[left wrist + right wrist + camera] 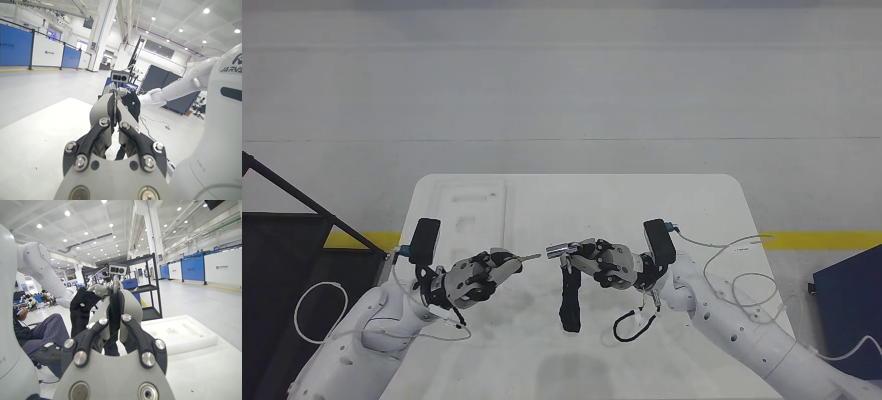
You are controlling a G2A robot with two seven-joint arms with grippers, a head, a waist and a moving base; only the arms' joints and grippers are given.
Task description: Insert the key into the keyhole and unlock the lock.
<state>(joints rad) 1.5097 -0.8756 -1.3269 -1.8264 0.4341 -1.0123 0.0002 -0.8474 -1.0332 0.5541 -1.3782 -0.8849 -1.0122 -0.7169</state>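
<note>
**Over white table (682, 210), key (115, 110) poised at keyhole (113, 91)**

My left pincer (114, 101) pinched the key, its tip just short of the keyhole. My right pincer (114, 294) gripped the lock (105, 288), both above the table. Inserting and turning were, I judged, yet to do.

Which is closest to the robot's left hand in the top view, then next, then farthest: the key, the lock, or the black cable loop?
1. key: pinched right in the left hand.
2. lock: just past the key's tip, in the right hand.
3. black cable loop: farthest, beside the right arm.
</note>
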